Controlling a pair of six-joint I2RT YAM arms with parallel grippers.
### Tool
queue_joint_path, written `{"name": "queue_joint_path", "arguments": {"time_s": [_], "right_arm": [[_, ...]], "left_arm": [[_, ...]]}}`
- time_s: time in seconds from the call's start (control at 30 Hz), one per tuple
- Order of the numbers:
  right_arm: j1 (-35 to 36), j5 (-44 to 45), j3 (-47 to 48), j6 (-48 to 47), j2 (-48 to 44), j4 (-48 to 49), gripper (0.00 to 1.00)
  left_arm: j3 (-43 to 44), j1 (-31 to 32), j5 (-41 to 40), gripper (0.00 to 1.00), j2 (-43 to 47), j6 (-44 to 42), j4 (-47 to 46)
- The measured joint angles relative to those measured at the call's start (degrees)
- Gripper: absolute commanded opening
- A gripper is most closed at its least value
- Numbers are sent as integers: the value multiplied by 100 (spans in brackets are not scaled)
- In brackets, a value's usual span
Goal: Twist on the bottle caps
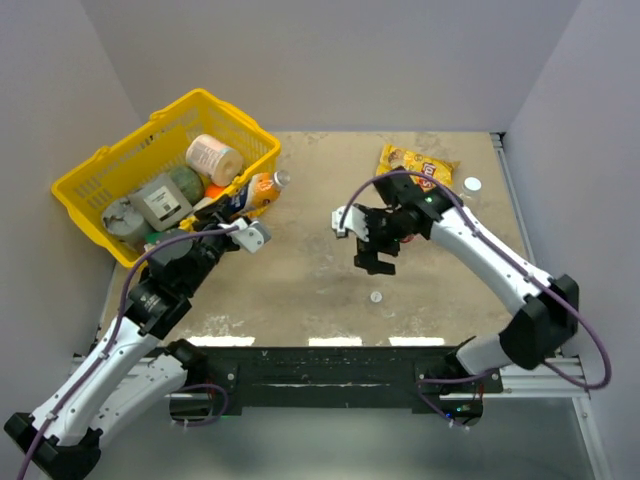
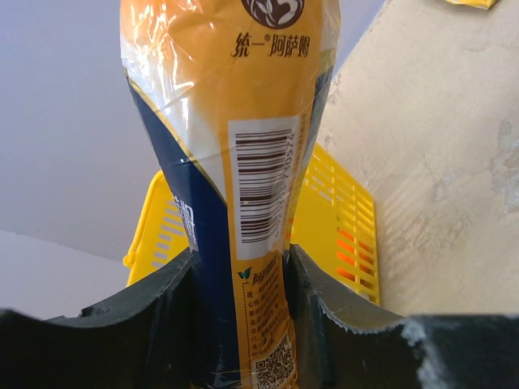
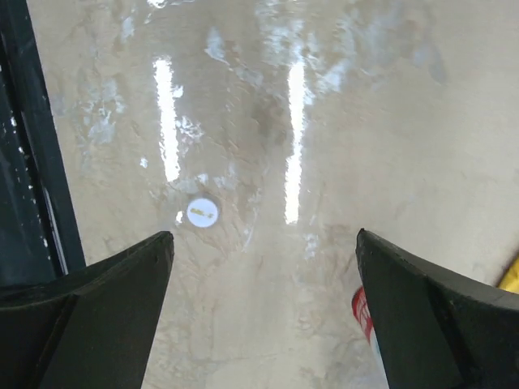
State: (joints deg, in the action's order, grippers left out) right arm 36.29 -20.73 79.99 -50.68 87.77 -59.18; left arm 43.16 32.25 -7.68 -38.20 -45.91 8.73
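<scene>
With my left gripper clamping the bottle and my right gripper gaping empty, I'd shift until the white cap, ahead and off-centre, sits between the jaws.

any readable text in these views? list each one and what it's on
"统一·阿萨姆": label of the orange bottle gripped in the left pincer.
Digits along the barcode: too blurred to read.
Small print by the QR code: too small to read.
Print on the yellow snack bag: too small to read.
Yellow mark on the white cap: illegible.
</scene>
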Motion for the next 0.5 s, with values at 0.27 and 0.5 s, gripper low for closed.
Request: {"name": "queue_joint_path", "arguments": {"time_s": [0.27,0.5], "right_arm": [[-332,-940,-1766,-776,-496,326,58],[-772,-1029,-2264,-1429,-94,780,56]], "left_arm": [[0,-59,42,0,-101,199,214],[0,-157,153,0,-284,245,422]]}}
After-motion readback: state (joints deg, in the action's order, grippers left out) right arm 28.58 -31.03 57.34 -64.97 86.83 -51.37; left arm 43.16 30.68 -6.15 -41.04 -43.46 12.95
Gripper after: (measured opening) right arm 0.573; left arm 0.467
